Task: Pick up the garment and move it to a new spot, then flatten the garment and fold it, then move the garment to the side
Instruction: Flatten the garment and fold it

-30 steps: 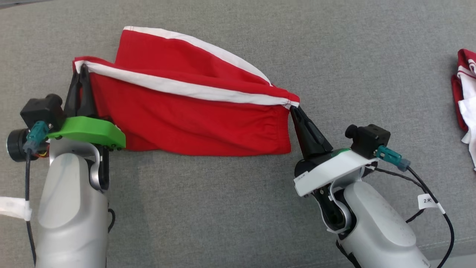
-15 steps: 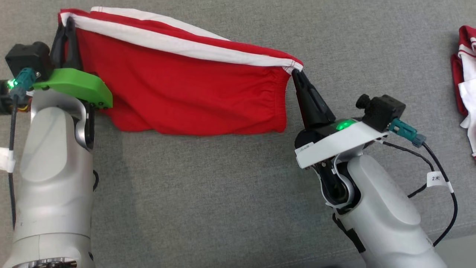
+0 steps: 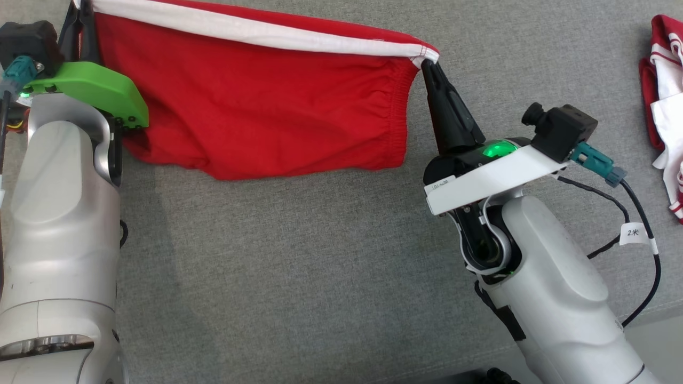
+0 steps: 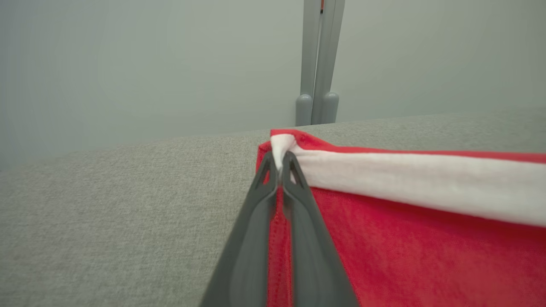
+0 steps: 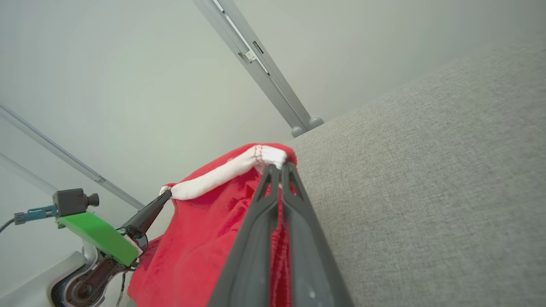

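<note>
The red garment (image 3: pixel 256 117) was up in the air over the grey fabric surface (image 3: pixel 299 277), close to the far edge, and it was pulled out wide like a little flag. Its long way went from side to side. The white band (image 3: pixel 256 29) ran along the top and the loose red part hung down toward the surface. I could not tell if the bottom touched it. The left gripper (image 3: pixel 82 10) had one top corner and the right gripper (image 3: pixel 428 65) had the other top corner, so no arm was nearer; each one had its own end. The left fingers (image 4: pixel 251 238) were pressed tight together, pinching the white band at the corner. The right fingers (image 5: pixel 249 247) were pressed tight together too, pinching the stitched end of the band. The garment lay between the two arms. To put it down flat, I think both arms had to go the same way together and keep the band pulled tight, or the cloth would sag and bunch up. Another red and white cloth (image 3: pixel 661 106) lay well apart, at the right edge of the surface.
</note>
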Available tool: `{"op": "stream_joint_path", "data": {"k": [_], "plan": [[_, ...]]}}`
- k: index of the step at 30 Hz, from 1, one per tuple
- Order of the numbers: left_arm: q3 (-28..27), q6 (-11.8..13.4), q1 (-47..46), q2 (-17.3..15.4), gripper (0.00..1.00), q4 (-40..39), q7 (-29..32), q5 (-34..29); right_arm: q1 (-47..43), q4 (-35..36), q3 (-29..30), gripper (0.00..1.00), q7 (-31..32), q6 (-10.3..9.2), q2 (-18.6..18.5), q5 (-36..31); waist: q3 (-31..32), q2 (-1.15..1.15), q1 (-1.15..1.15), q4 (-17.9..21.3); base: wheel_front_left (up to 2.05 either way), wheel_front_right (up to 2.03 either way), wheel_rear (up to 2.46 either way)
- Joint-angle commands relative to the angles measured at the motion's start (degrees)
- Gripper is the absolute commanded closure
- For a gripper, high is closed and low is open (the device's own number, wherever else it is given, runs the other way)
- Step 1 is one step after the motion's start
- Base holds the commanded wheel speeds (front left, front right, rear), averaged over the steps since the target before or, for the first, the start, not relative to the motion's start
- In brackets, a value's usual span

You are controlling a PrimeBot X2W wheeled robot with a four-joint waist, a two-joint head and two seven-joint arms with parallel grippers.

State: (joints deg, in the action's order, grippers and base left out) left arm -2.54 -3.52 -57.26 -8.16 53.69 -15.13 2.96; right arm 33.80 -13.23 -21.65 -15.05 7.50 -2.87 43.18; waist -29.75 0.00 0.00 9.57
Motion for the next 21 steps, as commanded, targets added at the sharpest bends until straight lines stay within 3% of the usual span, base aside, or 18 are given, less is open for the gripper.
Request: {"op": "stream_joint_path", "data": {"k": [1,2,3,4,5,6,21], "plan": [[0.0,0.3,-1.0,-0.3,1.00,0.8,0.0,0.2,0.6,-0.5,-0.6,1.00,-0.1,-0.03,-0.1,-0.3,-0.1,0.00,0.00,0.0,0.00,0.00,0.00],[0.0,0.3,-1.1,-0.3,1.00,1.3,0.0,0.3,0.7,-0.8,-0.8,1.00,-0.1,-0.03,-0.1,-0.4,-0.1,0.00,0.00,-0.1,0.00,0.00,0.00],[0.0,0.3,-1.2,-0.2,0.53,1.6,0.0,0.4,0.7,-1.0,-0.9,1.00,-0.1,-0.03,-0.1,-0.4,-0.1,0.00,0.00,0.0,0.00,0.00,0.00],[0.1,0.3,-1.3,-0.2,0.06,1.7,0.0,0.4,0.7,-1.2,-1.0,0.71,-0.1,-0.03,-0.1,-0.6,-0.1,0.00,0.00,0.0,0.00,0.00,0.00],[0.1,0.3,-1.2,-0.2,0.00,2.1,0.1,0.5,0.7,-1.3,-0.9,0.10,-0.1,-0.03,-0.1,-0.7,0.0,0.00,0.00,0.0,0.00,0.00,0.00],[0.1,0.3,-1.2,-0.1,0.00,2.3,0.0,0.5,0.6,-1.4,-0.7,0.00,-0.1,-0.03,-0.1,-1.0,0.0,0.00,0.00,0.0,0.00,0.00,0.00],[0.4,1.4,1.7,0.8,0.00,4.3,0.0,1.3,-1.8,-1.5,4.0,0.00,-0.1,-0.02,-0.1,-7.9,2.3,0.00,0.00,-1.0,0.00,0.00,0.00]]}}
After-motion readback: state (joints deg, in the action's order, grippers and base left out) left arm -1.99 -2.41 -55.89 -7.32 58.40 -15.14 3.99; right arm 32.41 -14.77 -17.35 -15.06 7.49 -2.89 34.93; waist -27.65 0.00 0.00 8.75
